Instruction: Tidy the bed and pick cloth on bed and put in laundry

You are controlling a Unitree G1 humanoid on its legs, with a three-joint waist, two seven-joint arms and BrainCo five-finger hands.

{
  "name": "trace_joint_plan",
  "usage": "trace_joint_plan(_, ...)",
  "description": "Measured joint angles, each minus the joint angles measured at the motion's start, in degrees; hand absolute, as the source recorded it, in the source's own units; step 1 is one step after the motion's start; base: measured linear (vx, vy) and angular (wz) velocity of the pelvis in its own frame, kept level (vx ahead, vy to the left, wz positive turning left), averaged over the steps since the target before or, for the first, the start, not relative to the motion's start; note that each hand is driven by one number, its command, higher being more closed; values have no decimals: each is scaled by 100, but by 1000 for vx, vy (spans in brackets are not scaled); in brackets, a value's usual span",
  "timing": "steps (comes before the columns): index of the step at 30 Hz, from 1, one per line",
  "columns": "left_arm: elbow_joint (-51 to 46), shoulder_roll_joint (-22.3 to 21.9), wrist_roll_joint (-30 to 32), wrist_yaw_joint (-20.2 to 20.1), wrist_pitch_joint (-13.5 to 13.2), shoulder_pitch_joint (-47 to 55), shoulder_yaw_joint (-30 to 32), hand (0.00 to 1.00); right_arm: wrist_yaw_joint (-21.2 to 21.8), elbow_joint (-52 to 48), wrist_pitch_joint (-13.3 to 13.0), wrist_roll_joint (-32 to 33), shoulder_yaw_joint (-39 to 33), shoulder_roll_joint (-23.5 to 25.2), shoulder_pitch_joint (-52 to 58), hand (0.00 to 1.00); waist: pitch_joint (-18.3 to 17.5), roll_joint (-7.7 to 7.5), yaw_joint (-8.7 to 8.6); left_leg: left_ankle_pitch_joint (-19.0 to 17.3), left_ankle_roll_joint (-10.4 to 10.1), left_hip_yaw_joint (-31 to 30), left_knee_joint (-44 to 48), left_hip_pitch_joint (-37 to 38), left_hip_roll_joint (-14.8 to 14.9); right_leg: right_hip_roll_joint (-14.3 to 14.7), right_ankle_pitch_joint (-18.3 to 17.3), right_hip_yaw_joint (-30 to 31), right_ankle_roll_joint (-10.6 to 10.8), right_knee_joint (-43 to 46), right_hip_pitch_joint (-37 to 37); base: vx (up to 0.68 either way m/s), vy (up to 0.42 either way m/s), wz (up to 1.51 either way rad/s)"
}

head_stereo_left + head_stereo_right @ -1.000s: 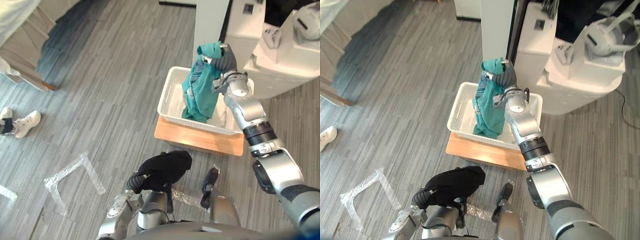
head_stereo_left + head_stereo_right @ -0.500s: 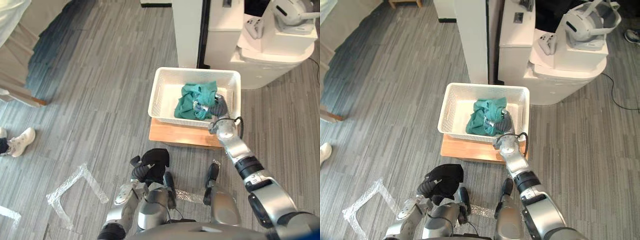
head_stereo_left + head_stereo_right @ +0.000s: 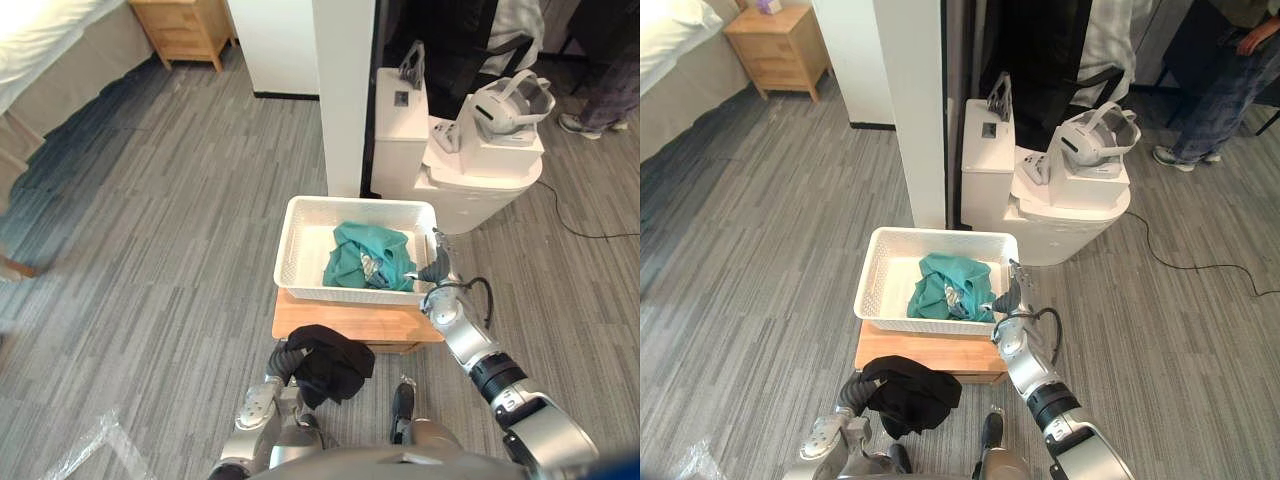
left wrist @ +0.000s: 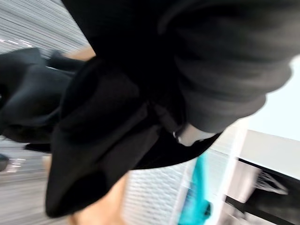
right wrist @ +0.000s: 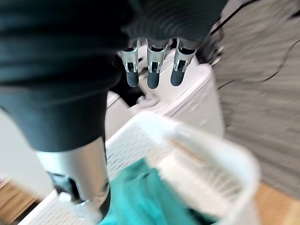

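Grey plank flooring runs under the whole scene. Nearest the body, the left hand is buried in a crumpled black cloth, which bunches over it just in front of a low wooden stand. It grips the cloth. The right hand hovers at the right rim of a white perforated plastic laundry basket on that stand, its fingers straight and spread, holding nothing. A teal cloth lies heaped inside the basket. The black cloth looks light, limp and unbreakable. It would likely drape and trail, so gathering its bulk at the middle seems best for lowering it into the basket.
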Motion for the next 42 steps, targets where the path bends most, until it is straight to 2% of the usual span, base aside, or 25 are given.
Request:
trace_joint_plan(2,-327,-10,-41,79,-51,26,-67,100,-236,3,113,164,-183,16,190,0,-56,10,1,-4,-3,11,-20,34,3,23,0,7,0,-2,24,-42,-12,-2)
trace_joint_plan(4,-1146,-53,-214,338,-179,50,-60,100,-752,21,178,519,-649,19,712,0,-139,14,-13,-7,-4,55,-25,43,6,47,2,75,-2,-3,17,-55,-23,-9)
trace_joint_plan(5,-1288,-59,-214,389,-200,51,-40,100,-839,28,179,589,-731,19,821,0,-149,18,-22,-7,-4,80,-28,40,7,48,2,109,-2,-3,16,-70,-4,-24)
trace_joint_plan(6,-1674,-67,-210,541,-237,61,61,100,-1094,71,183,771,-947,20,1166,0,-211,32,-75,-17,-14,143,-38,65,10,47,5,188,-1,-3,-5,-52,0,-21)
trace_joint_plan(7,-1786,-69,-207,589,-250,61,107,100,-1162,88,182,839,-1018,22,1289,0,-239,38,-119,-19,-16,145,-43,67,11,49,5,198,-1,-4,-8,-41,-7,-20)
trace_joint_plan(8,-2025,-71,-197,686,-321,62,224,100,-1315,112,179,992,-1185,22,1611,0,-313,64,-228,-21,-17,152,-62,77,13,59,4,216,-1,-4,-15,-14,-15,-18)
trace_joint_plan(9,-2271,-58,-118,775,-360,59,289,100,-1415,115,177,1108,-1372,21,1968,0,-359,97,-333,-39,-27,197,-71,118,15,81,4,291,0,-4,-19,-12,-14,-21)
trace_joint_plan(13,-2509,18,-83,851,-585,-133,191,100,-1404,405,97,1329,-1620,18,2623,0,-507,128,-511,-67,-49,338,-75,127,28,120,7,384,-4,-4,-90,-11,-13,-24)
trace_joint_plan(15,-2612,16,-64,928,-821,-418,-79,100,-1056,900,-131,1629,-1717,32,2844,0,-522,118,-565,-73,-57,436,-89,203,30,140,16,469,-8,-3,-75,-19,-10,-18)
trace_joint_plan(17,-2743,16,154,1065,-916,-521,-249,100,-822,1178,-294,1755,-1796,71,2953,0,-567,127,-644,-78,-66,463,-103,238,29,145,22,485,-3,-3,-57,-18,-5,-11)
trace_joint_plan(19,-2757,5,553,1334,-947,-755,-510,100,-410,1615,-528,1779,-1941,225,3223,0,-669,128,-663,-77,-68,508,-169,336,28,165,25,517,2,-3,-1,-10,-5,-4)
trace_joint_plan(21,-2758,1,790,1514,-947,-825,-546,100,-202,1791,-627,1779,-1947,295,3317,0,-678,122,-665,-87,-82,619,-181,418,30,175,24,565,2,-3,40,-19,3,-17)
trace_joint_plan(24,-2759,-44,1295,1925,-932,-932,-533,100,228,1923,-853,1774,-2106,511,3605,0,-776,75,-662,-158,-78,742,-170,420,31,175,26,652,8,-2,19,-42,1,-14)
trace_joint_plan(25,-2759,-87,1496,2115,-922,-976,-509,100,405,1957,-907,1762,-2257,585,3744,0,-799,8,-660,-180,-81,772,-169,421,28,174,23,683,13,-2,10,-33,-2,-8)
trace_joint_plan(27,-2763,-78,1681,2218,-924,-1000,-393,100,593,1996,-951,1723,-2382,625,3887,0,-865,12,-659,-219,-109,800,-166,422,24,175,17,734,21,-2,0,-28,0,-8)
trace_joint_plan(29,-2939,43,1930,2238,-922,-1058,2,100,794,2009,-969,1698,-2396,633,4017,0,-897,-28,-670,-234,-122,844,-166,426,26,185,14,764,25,-1,-16,-25,-7,-13)
trace_joint_plan(30,-3077,327,1859,2115,-887,-1296,499,100,926,2003,-975,1653,-2402,629,4106,0,-916,-60,-667,-229,-119,907,-161,428,31,198,16,791,23,-1,-46,-27,-20,-20)
trace_joint_plan(31,-3156,823,1507,1891,-747,-1806,1219,100,1061,1977,-978,1575,-2440,633,4232,0,-925,-75,-674,-218,-103,948,-146,428,40,212,22,811,17,3,-62,-28,-24,-19)
trace_joint_plan(32,-3171,977,1341,1828,-689,-1991,1444,100,1091,1979,-977,1528,-2463,638,4265,0,-925,-75,-683,-218,-103,955,-140,428,43,216,22,814,18,12,-70,-27,-27,-12)
trace_joint_plan(34,-3402,1800,392,1679,-281,-3190,2539,100,1276,1990,-953,1413,-2613,705,4421,0,-953,-87,-692,-235,-129,1058,-98,428,72,252,14,891,7,38,-112,-15,-22,-15)
trace_joint_plan(35,-3434,1927,266,1674,-243,-3362,2629,100,1294,1993,-945,1401,-2626,719,4429,0,-968,-91,-693,-237,-133,1077,-80,428,77,259,12,904,4,37,-118,11,-19,-17)
trace_joint_plan(36,-3467,2263,53,1672,-123,-3836,2728,100,1330,2002,-942,1275,-2656,757,4436,0,-1013,-82,-697,-243,-145,1136,-58,427,89,276,8,930,-3,31,-123,15,-16,-9)
trace_joint_plan(39,-3446,2778,5,1728,150,-4607,2656,100,1447,1949,-974,1043,-2734,826,4367,0,-1167,-61,-783,-264,-179,1285,-21,436,127,310,-12,935,-32,30,-124,8,-22,-9)
trace_joint_plan(42,-3062,3009,6,1764,302,-4950,2600,100,1484,1850,-1040,975,-2798,830,4328,0,-1223,-26,-798,-308,-243,1448,67,462,163,337,-19,1024,-45,30,-122,-38,-21,-16)
